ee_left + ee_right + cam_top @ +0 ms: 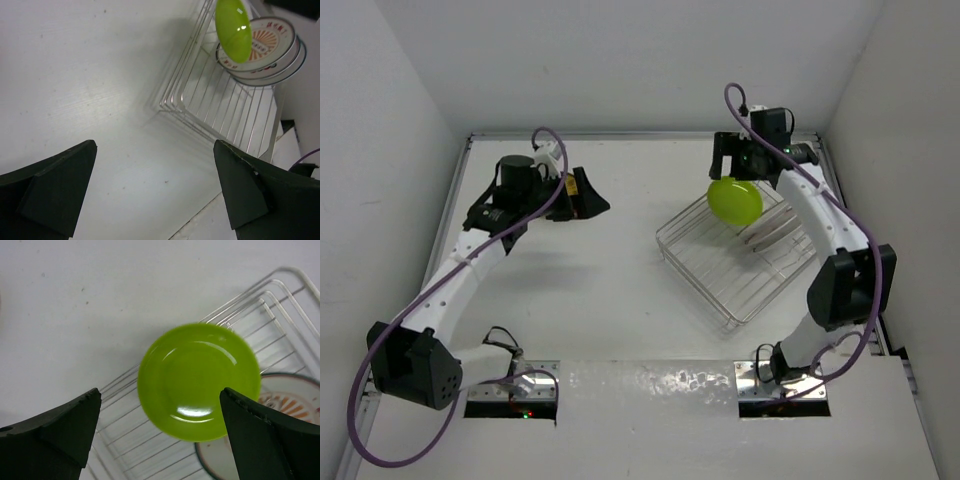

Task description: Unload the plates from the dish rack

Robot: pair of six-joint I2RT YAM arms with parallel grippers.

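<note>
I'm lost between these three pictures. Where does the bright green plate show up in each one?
Top external: the lime green plate is right of centre, over the far side of the dish rack.
Left wrist: the lime green plate is at the top edge, right of centre, seen at a slant.
Right wrist: the lime green plate fills the centre, face-on.
Shared landmark: the dish rack, under the plate in every view.
</note>
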